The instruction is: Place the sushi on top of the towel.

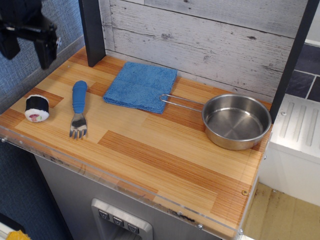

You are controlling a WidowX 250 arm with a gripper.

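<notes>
Jaws spread wide, empty, gripper (27, 50) hanging well above table's (165, 165) left end. Sushi (37, 108) lying almost straight below jaws, on its side, rice face toward cam, not touched. Fork (78, 107) just right of sushi. Towel (141, 86) further right & back, flat. Pan (236, 121) far right, handle tip by towel corner.

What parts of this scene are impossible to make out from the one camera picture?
- gripper: its upper body and the arm are cut off by the top and left edges.
- sushi: its far side is turned away from the camera.
- towel: folded, so anything between its layers is hidden.
- pan: its outer far wall is hidden by its own rim.
</notes>
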